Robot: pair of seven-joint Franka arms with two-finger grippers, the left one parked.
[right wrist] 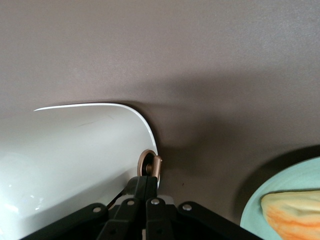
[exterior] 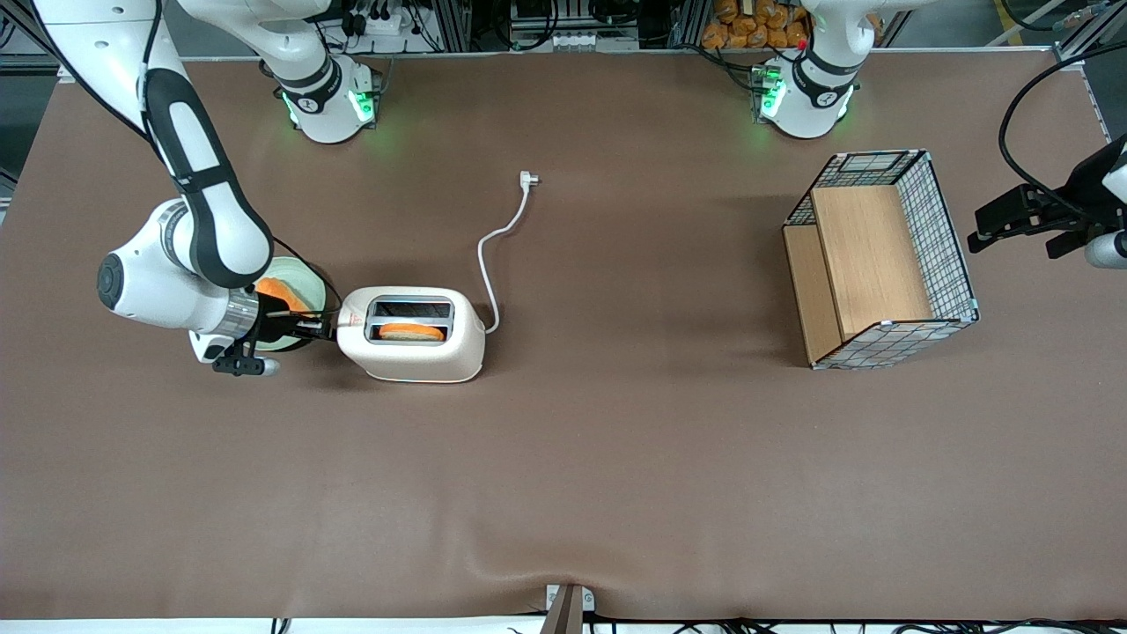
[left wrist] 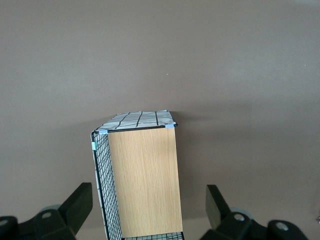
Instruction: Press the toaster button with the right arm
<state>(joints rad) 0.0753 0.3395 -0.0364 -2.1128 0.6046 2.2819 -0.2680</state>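
The cream-white toaster (exterior: 412, 333) lies on the brown table with a slice of toast (exterior: 411, 332) in the slot nearer the front camera. Its white cord (exterior: 493, 251) runs away from the camera to a loose plug. My right gripper (exterior: 327, 328) is shut with nothing held. Its fingertips press against the toaster's short end by the red mark. In the right wrist view the shut gripper (right wrist: 146, 181) touches the round toaster button (right wrist: 150, 164) on the white toaster body (right wrist: 75, 155).
A pale green plate (exterior: 295, 282) with orange bread (right wrist: 295, 215) sits under my wrist, beside the toaster. A wire-and-wood basket (exterior: 880, 260) stands toward the parked arm's end of the table.
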